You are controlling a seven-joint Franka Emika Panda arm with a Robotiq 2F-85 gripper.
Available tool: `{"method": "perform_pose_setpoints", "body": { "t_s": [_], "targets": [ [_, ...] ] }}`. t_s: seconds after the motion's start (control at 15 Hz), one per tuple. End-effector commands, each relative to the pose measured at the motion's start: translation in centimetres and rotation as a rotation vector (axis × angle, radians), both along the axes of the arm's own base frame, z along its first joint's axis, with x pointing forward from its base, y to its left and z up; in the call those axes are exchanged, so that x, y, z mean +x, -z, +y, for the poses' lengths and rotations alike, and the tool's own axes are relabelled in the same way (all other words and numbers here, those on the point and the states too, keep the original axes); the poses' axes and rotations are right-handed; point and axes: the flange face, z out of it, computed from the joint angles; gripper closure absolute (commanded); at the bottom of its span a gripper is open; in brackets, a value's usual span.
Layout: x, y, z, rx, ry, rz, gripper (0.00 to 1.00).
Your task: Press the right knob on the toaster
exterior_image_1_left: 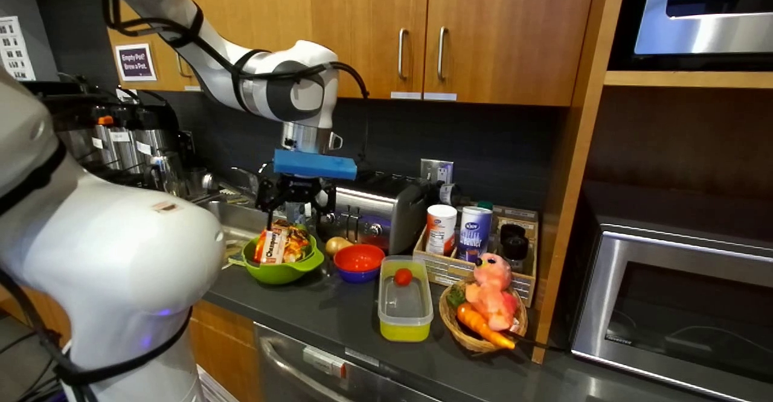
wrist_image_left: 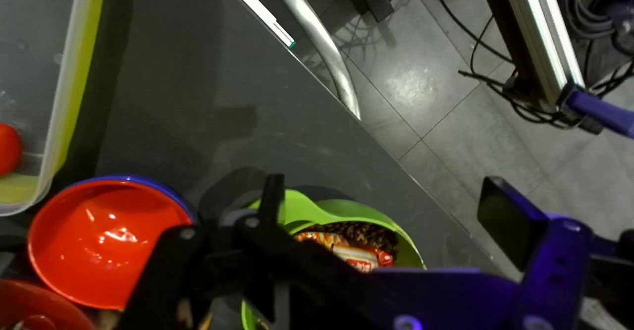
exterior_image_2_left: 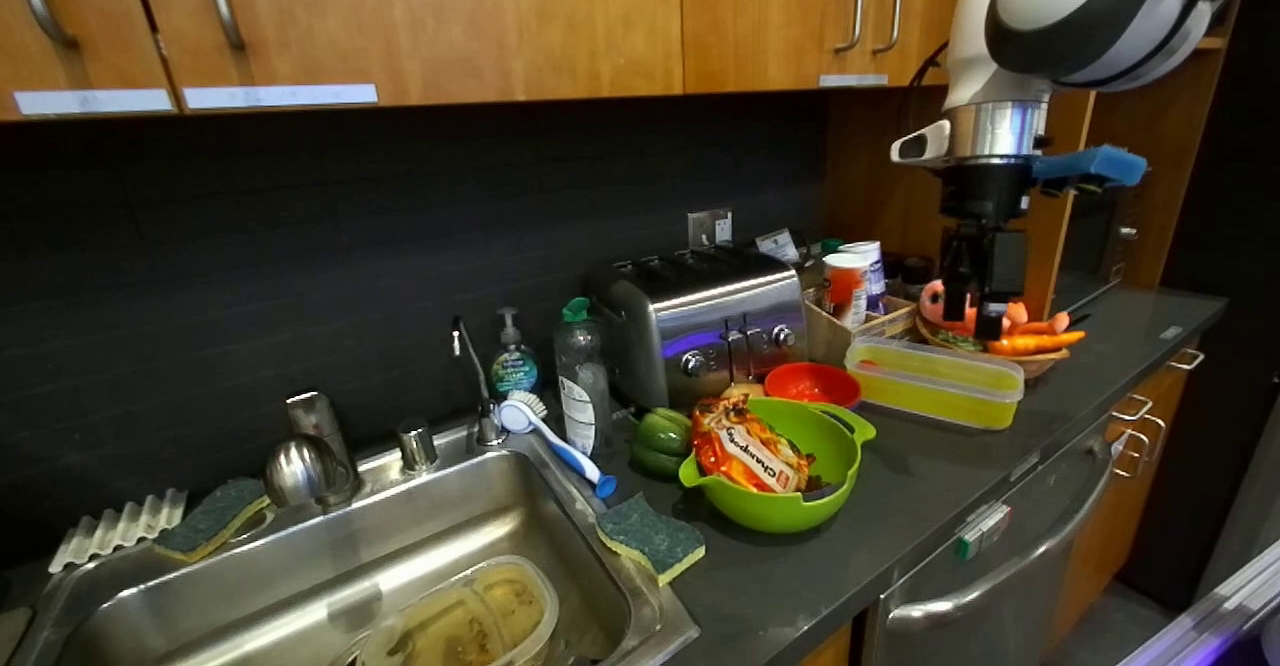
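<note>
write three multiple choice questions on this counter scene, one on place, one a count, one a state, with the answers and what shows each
1. Where is the orange-and-red food packet?
a) in the rectangular steel sink
b) in the lime-green two-handled bowl
c) in the round wicker basket

2. How many round shiny knobs show on the front of the boxy silver metal toaster?
a) four
b) six
c) two

3. How does the black robot hand stand?
a) open, holding nothing
b) closed around the long orange carrot
c) closed around a green-and-yellow sponge

Answers
1 b: in both exterior views the packet rests in the bowl.
2 c: an exterior view shows two on the toaster's front.
3 a: the wrist view shows its fingers wide apart with nothing gripped.
</note>
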Motion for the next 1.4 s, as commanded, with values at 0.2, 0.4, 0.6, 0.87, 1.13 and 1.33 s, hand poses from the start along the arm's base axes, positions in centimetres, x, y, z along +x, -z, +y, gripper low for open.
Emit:
{"method": "perform_pose_setpoints", "body": {
  "t_s": [0.2,0.4,0.6,0.87,1.13,1.33],
  "targets": [
    [0.2,0.8,-1.7,-0.042,-0.168,0.044,0.0],
    [-0.1,1.0,-1.6,-0.015,-0.167,0.039,0.0],
    [-0.1,1.0,-1.6,-0.018,-0.169,0.04,0.0],
    [0.2,1.0,-1.3,-0.007,-0.176,0.025,0.0],
    [1.7,0.0,-0.2,0.093,-0.204,-0.124,0.0],
    [2.6,-0.7,0.4,0.164,-0.26,-0.228,0.0]
  ]
}}
